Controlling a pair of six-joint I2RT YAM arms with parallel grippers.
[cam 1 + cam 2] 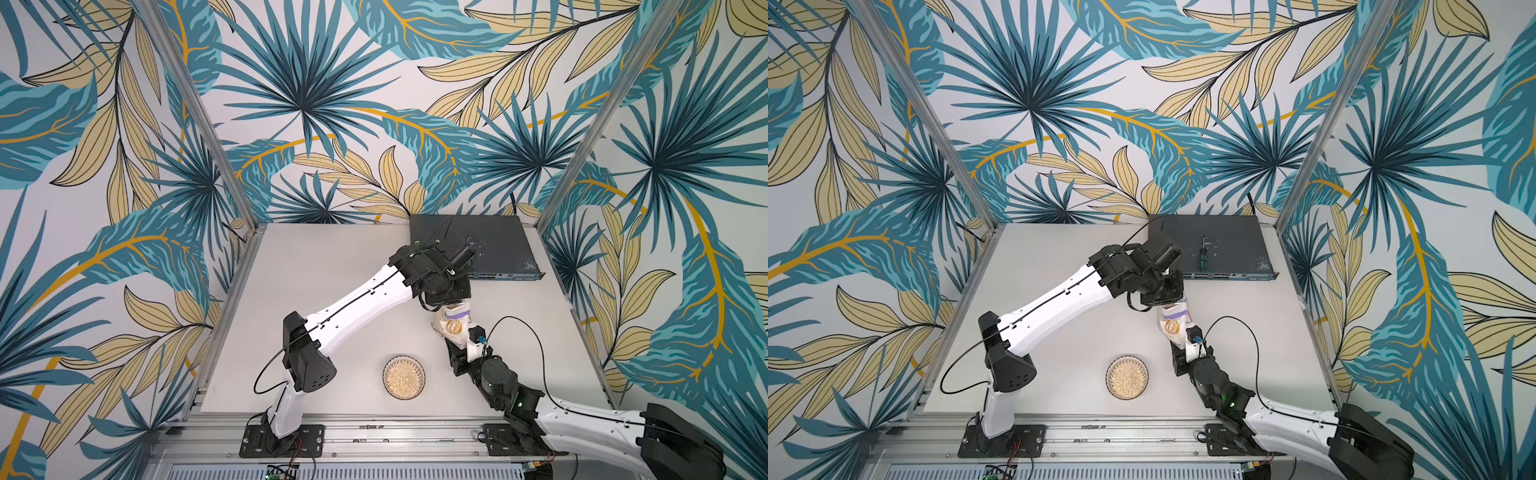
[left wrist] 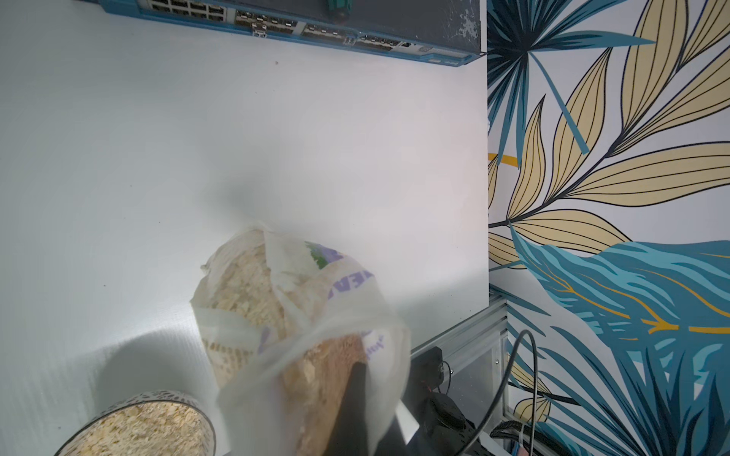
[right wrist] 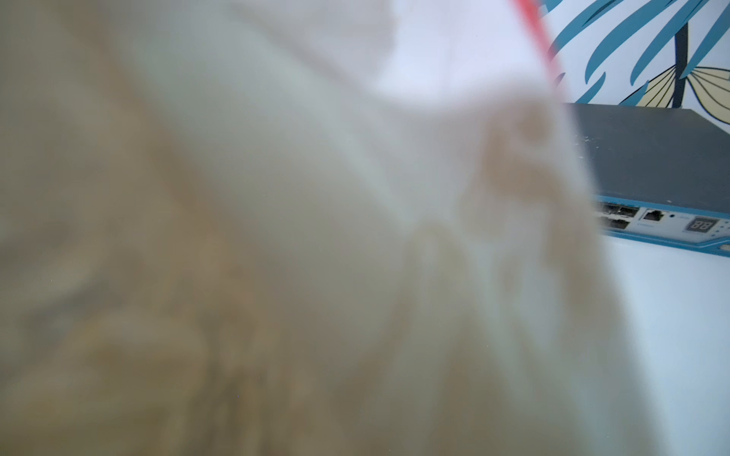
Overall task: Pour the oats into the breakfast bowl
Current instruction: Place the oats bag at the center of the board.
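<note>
The breakfast bowl (image 1: 403, 377) (image 1: 1126, 377) stands near the table's front edge, and pale flakes cover its inside. To its right and farther back, the oats pouch (image 1: 453, 326) (image 1: 1172, 326) is held between both arms. My left gripper (image 1: 451, 306) (image 1: 1168, 306) is shut on the pouch's far end. In the left wrist view a dark finger (image 2: 355, 395) shows through the plastic, with the pouch (image 2: 276, 300) and the bowl (image 2: 146, 426) beside it. My right gripper (image 1: 462, 345) (image 1: 1183, 345) grips the pouch's near end. The pouch (image 3: 276, 237) blurs most of the right wrist view and hides the jaws.
A dark network switch (image 1: 478, 245) (image 1: 1217, 245) (image 2: 316, 19) (image 3: 651, 166) lies at the back right of the table. A green-handled screwdriver (image 1: 1203, 259) rests on it. Leaf-patterned walls enclose the table on three sides. Aluminium rails run along the front edge.
</note>
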